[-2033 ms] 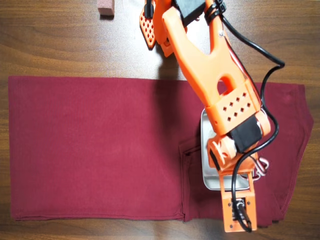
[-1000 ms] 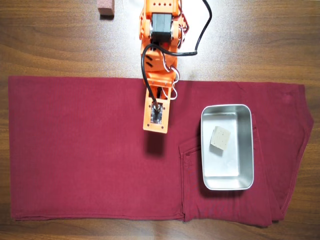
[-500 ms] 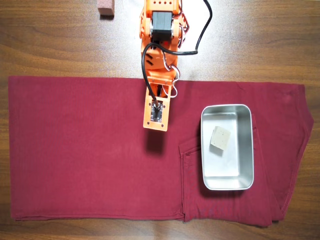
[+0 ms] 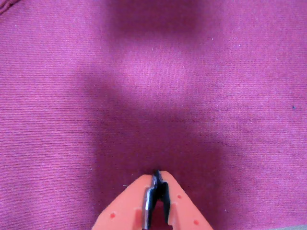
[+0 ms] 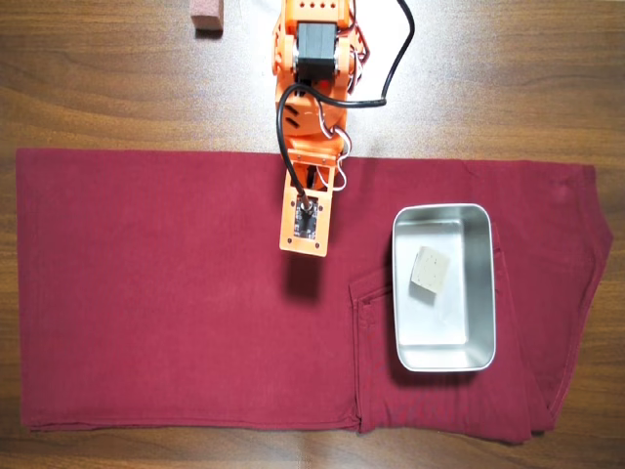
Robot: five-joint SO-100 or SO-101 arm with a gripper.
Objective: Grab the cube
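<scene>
Overhead view gives us the whole table: our orange arm (image 5: 311,107) reaches down from the top edge of the picture and is folded short, with its wrist camera board hanging over the upper middle of a dark red cloth (image 5: 176,293) that covers most of the wooden table (image 5: 98,88). Under the board we see a soft shadow on the fabric, just below it in the picture.

To the right of the arm, well apart from it, a metal tray (image 5: 400,293) lies on the cloth with its long side running up and down the picture. The cube (image 5: 431,274) sits inside the tray, in its upper half, turned slightly askew to the tray's walls and touching none of them. It is pale beige-grey with small dark specks on its top face. A seam or fold in the cloth runs just left of the tray and under its lower corner.

At the top edge, left of the arm's base, a reddish-brown block (image 5: 207,15) rests on the bare wood, partly cut off by the frame.

From the wrist view we see our gripper (image 4: 157,176) coming in from the bottom edge, its two orange jaws pressed together at the tips with only a thin dark line between them. Nothing is held between them. Ahead of the tips we see only ribbed red fabric crossed by the arm's shadow.
</scene>
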